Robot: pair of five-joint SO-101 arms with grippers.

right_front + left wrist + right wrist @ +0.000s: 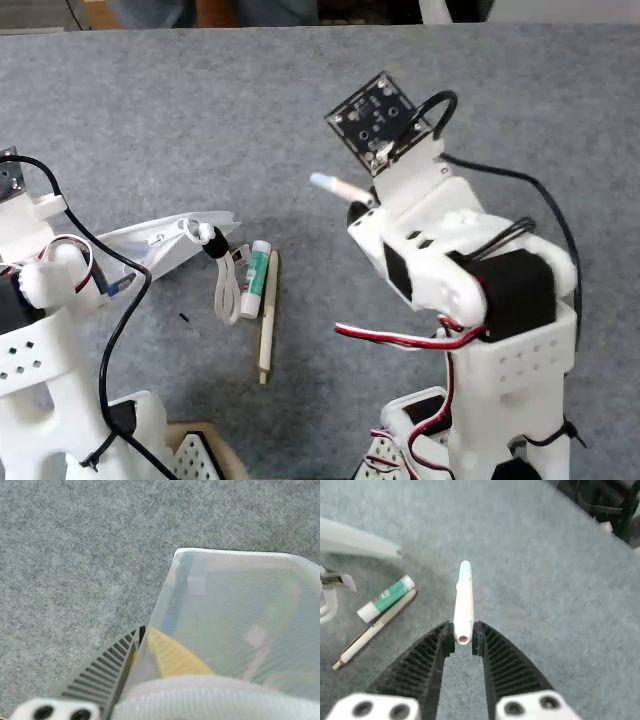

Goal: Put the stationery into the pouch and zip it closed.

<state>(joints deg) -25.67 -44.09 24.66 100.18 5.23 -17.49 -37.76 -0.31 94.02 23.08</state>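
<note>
Right claw (463,628) clenched on the back end of a white pen (464,597). Both ridged black fingers press its barrel and only the barrel's width separates them. The pen sticks straight out ahead of the fingertips, pale blue tip foremost. In the high view the pen (335,187) points toward the left arm's side and appears lifted off the table (200,110).

Left claw (145,632) grasps a translucent mesh pouch (240,605) near one corner. One ridged finger sits outside the mesh, and a yellow pad shows through it from the other side. The white zip edge runs along the pouch's near side. Faint shapes show through the mesh, too blurred to tell what they are.

In the high view the pouch (160,245) lies in front of the left arm. Just beside it, toward the right arm, lie:
- a looped white cord (228,290)
- a white-and-green glue stick (258,278)
- a cream pen (268,318), touching the glue stick's side

Open room: bare grey felt lies between the held pen and these items, and from there back to the table's far edge.
</note>
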